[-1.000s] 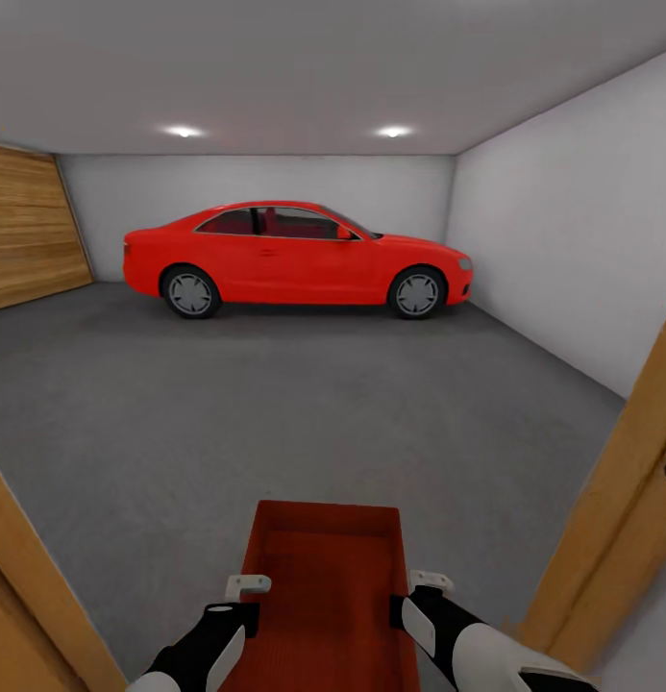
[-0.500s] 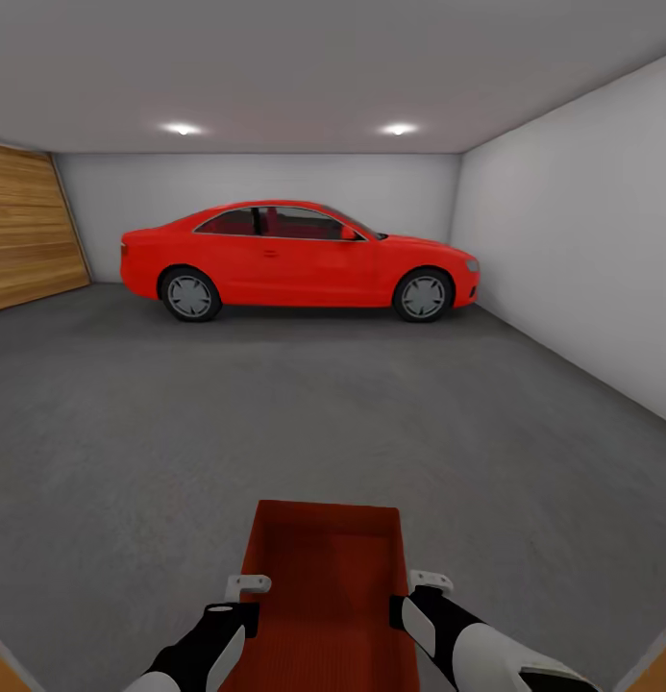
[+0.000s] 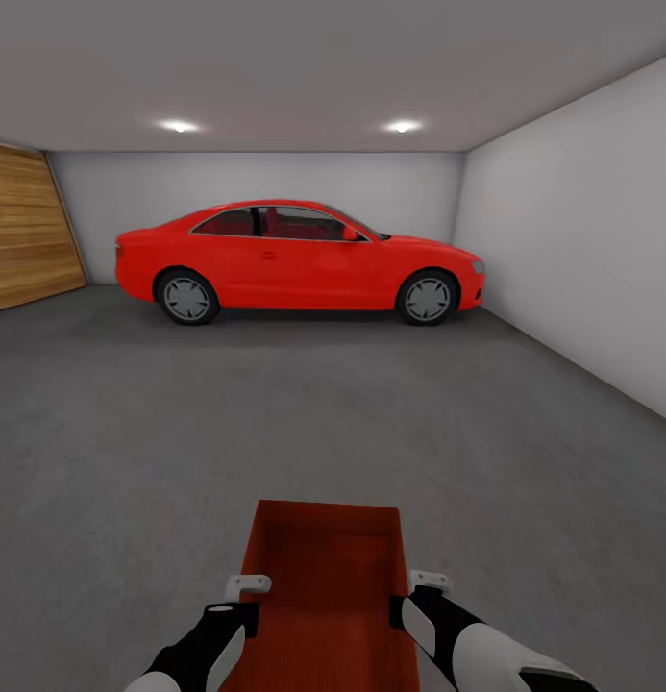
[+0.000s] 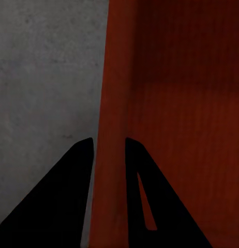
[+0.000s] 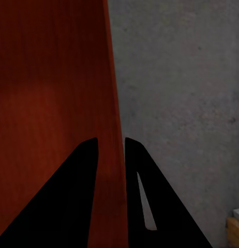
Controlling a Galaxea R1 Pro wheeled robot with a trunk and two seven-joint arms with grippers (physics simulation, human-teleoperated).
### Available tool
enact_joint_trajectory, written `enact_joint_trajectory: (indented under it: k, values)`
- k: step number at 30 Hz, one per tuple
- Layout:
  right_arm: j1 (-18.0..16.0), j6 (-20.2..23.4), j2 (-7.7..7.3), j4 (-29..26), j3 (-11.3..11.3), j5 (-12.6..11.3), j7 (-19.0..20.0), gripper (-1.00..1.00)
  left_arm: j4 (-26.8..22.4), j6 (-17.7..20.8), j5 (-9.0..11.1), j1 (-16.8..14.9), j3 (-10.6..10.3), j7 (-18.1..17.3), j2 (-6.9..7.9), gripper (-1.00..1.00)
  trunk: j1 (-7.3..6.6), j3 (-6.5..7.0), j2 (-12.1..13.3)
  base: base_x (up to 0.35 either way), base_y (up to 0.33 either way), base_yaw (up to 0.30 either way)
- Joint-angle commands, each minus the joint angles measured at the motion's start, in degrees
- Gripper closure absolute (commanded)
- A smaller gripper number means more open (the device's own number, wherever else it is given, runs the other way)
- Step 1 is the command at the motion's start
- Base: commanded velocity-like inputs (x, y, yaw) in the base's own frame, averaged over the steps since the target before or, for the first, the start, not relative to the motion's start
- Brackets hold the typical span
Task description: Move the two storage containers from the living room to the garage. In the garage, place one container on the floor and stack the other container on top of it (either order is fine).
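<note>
The robot faces into the garage, where a red car [image 3: 299,259] stands side-on along the far white wall, and places here are given from that car. Between it and the robot lies a wide stretch of dark-grey concrete floor [image 3: 275,413] with open room on all sides. A wooden door [image 3: 25,231] stands well off past the car's rear end, and the white side wall [image 3: 582,240] runs close by the car's nose and on toward the robot. The storage container [image 3: 323,586], a long shallow red-orange tray, is held above the floor well short of the car, its far short edge toward the car. The left gripper [image 4: 108,147] is clamped on one long rim of the tray, one finger inside the wall and one outside, over bare concrete. The right gripper [image 5: 111,147] grips the opposite long rim the same way, the thin wall pinched between its dark fingers [image 5: 73,196].
</note>
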Motion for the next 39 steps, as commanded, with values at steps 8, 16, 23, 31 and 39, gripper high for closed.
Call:
enact_joint_trajectory:
  k: [8,16,23,31,39]
  values:
    - [-0.02,0.1,0.06,-0.09,1.07,-1.46,-0.27,1.0,-0.09,0.13,1.73,0.0,-1.28,-0.16,0.03,1.0,0.03,-0.06,-0.03,0.341,0.0,0.0]
    - [-0.02,0.1,0.06,-0.08,1.07,-1.46,-0.27,1.0,-0.09,0.13,1.73,0.0,-1.28,-0.16,0.03,1.0,0.03,-0.06,-0.03,0.341,0.0,0.0]
    - [-0.02,0.1,0.06,-0.1,1.07,-1.46,-0.27,1.0,-0.09,0.13,1.73,-0.01,-1.28,-0.16,0.03,1.0,0.03,-0.06,-0.03,0.341,0.0,0.0]
    - [-0.02,0.1,0.06,-0.08,1.07,-1.46,-0.27,1.0,-0.09,0.13,1.73,0.01,-1.28,-0.16,0.03,1.0,0.03,-0.06,-0.03,0.341,0.0,0.0]
    - [-0.02,0.1,0.06,-0.09,1.07,-1.46,-0.27,1.0,-0.09,0.13,1.73,-0.01,-1.28,-0.16,0.03,1.0,0.03,-0.06,-0.03,0.341,0.0,0.0]
